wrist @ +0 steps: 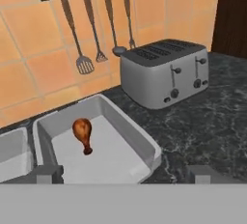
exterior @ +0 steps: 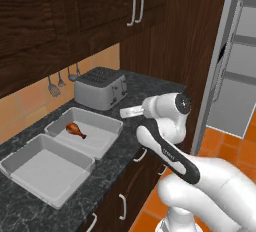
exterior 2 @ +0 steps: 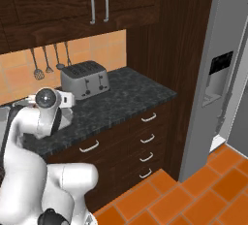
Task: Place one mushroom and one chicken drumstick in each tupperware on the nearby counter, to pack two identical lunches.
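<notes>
Two grey tupperware trays sit side by side on the black marbled counter (exterior: 145,88). The one nearer the toaster (exterior: 107,123) holds one reddish-brown chicken drumstick (exterior: 75,130); the other tupperware (exterior: 30,151) has nothing in it. In the hand view my gripper (wrist: 124,174) hangs open and empty just in front of the tupperware (wrist: 140,138) with the drumstick (wrist: 83,132) lying in it. The second tupperware (wrist: 14,153) shows at the left edge. No mushroom is in view.
A silver toaster (wrist: 164,71) stands on the counter (wrist: 207,117) behind and right of the trays. Utensils (wrist: 91,25) hang on the tiled wall. Dark cabinets hang overhead. A tall wood panel and a grey fridge (exterior 2: 223,83) close off the counter's right end.
</notes>
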